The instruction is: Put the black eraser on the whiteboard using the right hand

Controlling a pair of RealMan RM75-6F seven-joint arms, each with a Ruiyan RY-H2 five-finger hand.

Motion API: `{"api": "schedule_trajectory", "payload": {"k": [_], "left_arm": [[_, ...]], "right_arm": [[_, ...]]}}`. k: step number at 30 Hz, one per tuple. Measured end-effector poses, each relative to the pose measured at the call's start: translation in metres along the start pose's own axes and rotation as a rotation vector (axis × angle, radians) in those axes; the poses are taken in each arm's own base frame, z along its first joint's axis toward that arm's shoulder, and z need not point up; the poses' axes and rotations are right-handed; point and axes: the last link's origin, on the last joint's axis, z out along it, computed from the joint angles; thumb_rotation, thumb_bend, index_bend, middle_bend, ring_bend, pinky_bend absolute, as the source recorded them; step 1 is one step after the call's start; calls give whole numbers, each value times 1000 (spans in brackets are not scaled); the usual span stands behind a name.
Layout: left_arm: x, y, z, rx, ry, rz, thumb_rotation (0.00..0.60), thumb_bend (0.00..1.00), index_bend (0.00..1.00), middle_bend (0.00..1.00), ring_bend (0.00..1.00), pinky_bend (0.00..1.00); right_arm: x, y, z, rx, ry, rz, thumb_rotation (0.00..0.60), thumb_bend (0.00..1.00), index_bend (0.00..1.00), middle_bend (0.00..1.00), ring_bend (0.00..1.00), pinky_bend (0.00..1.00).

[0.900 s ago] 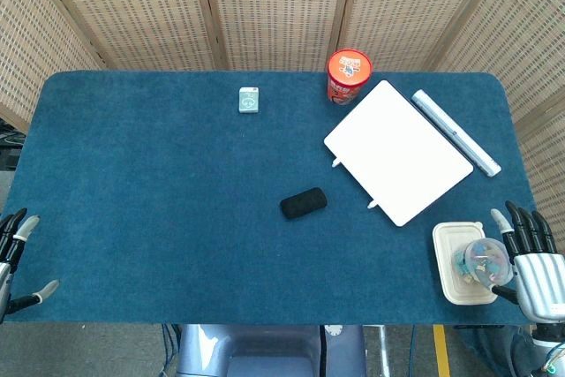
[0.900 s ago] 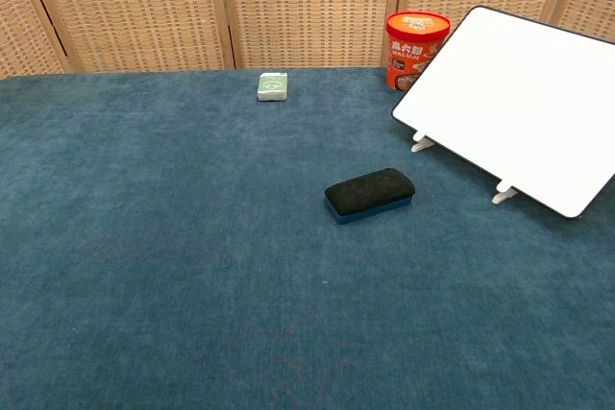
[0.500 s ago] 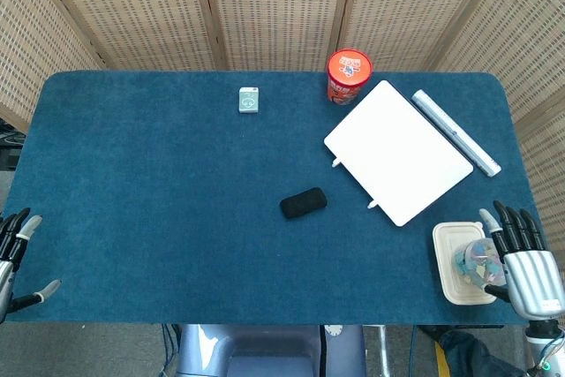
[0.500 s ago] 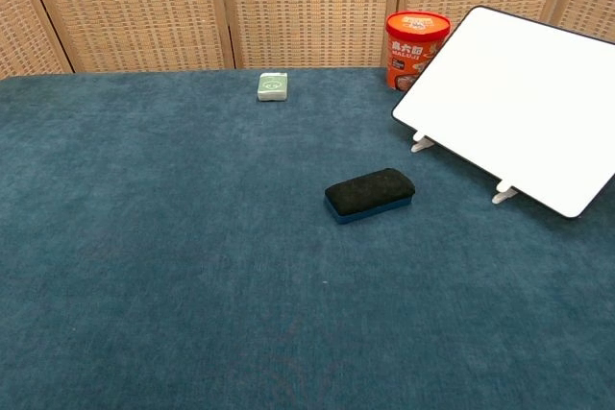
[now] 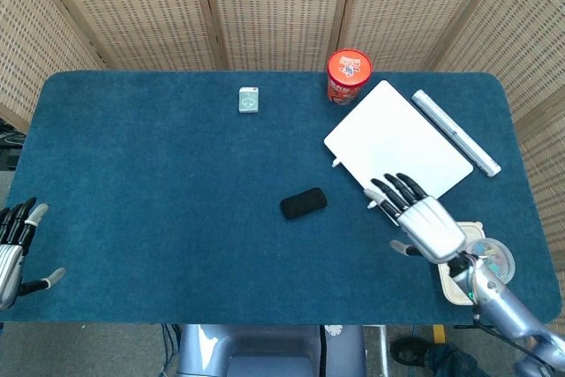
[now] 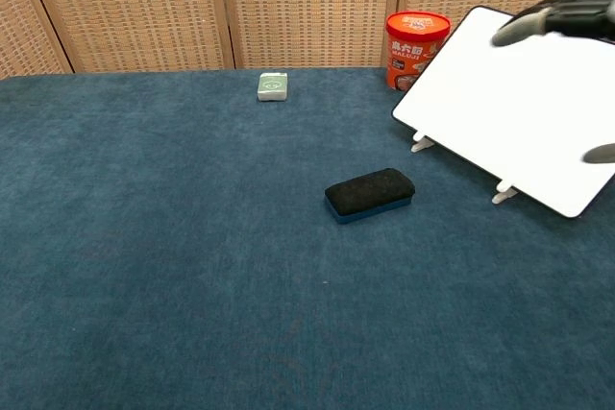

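The black eraser (image 5: 304, 203) (image 6: 370, 194) lies flat on the blue table, left of the whiteboard (image 5: 397, 150) (image 6: 519, 103). My right hand (image 5: 415, 216) hovers open, fingers spread, over the whiteboard's near corner, to the right of the eraser and apart from it. In the chest view only blurred fingers (image 6: 562, 18) of that hand show at the upper right. My left hand (image 5: 13, 249) is open at the table's front left edge, holding nothing.
A red cup (image 5: 348, 75) stands behind the whiteboard. A small green box (image 5: 249, 100) lies at the back centre. A silver tube (image 5: 455, 131) lies right of the board. A white tray (image 5: 463, 262) holding a small clear cup sits at the front right.
My right hand has swung left and forward from beside the white tray to above the whiteboard's near corner. The eraser has not moved.
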Motion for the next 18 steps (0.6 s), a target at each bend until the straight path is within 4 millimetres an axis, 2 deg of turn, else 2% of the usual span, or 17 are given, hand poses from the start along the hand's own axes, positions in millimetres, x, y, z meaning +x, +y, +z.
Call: {"api": "schedule_trajectory", "payload": {"k": [5, 8, 12, 18], "left_arm": [[-3, 0, 6, 19, -11, 7, 600, 0, 0, 0, 0, 0], [-4, -2, 10, 35, -17, 7, 600, 0, 0, 0, 0, 0], [-5, -3, 14, 54, -23, 7, 600, 0, 0, 0, 0, 0], [-7, -5, 21, 79, -39, 11, 600, 0, 0, 0, 0, 0]], "right_arm": [[-19, -28, 68, 121, -85, -50, 600, 0, 151, 148, 110, 205], [-36, -40, 97, 145, -131, -82, 600, 2, 162, 160, 129, 227], [-57, -55, 128, 154, -191, -103, 600, 54, 171, 172, 153, 250], [-69, -67, 159, 137, -230, -107, 600, 152, 213, 224, 215, 303]]}}
